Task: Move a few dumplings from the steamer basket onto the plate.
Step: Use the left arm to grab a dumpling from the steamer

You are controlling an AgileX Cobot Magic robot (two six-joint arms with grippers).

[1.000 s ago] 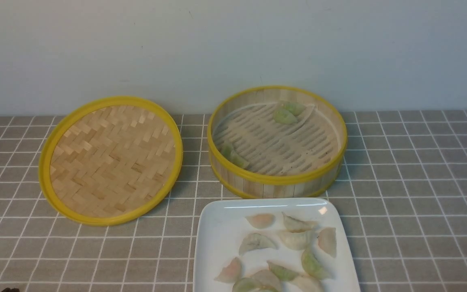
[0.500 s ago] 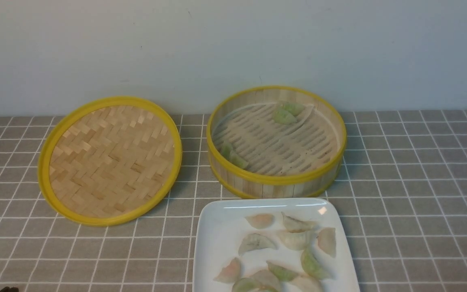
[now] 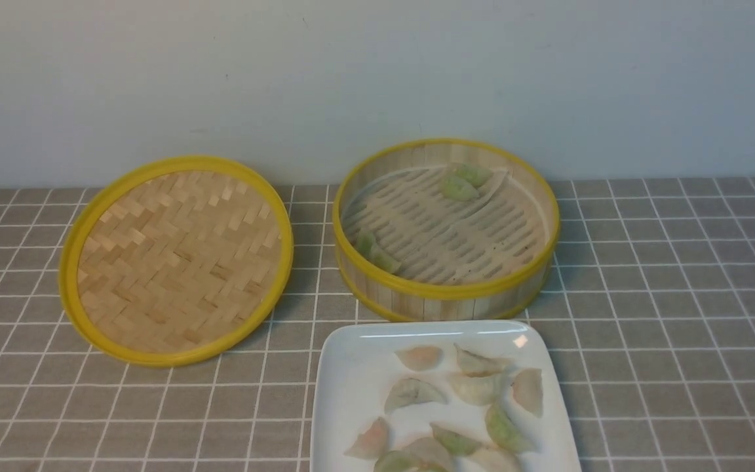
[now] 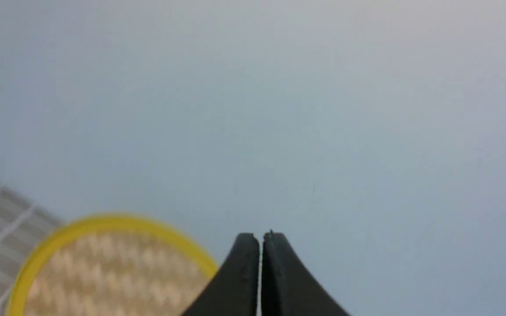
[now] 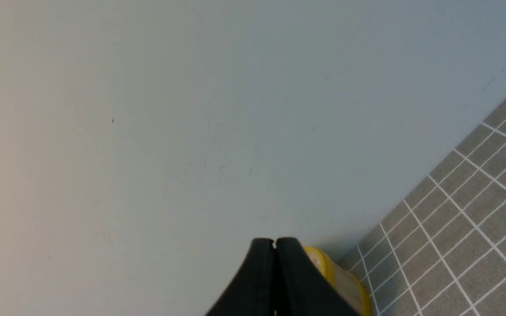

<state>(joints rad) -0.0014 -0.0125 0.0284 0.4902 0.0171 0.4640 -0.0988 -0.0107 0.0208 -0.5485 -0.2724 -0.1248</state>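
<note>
soft, muted light cast over the scene, a small glare reflected on the plate (image 3: 345, 393), faint shadows, left wrist view badly blurred, right wrist view rendered sharper

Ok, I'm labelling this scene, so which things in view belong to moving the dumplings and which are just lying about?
For the job:
- dumplings in the basket
- steamer basket
- plate
- left gripper and right gripper, both shut

Just lying about:
- woven bamboo disc
- checked tablecloth
</note>
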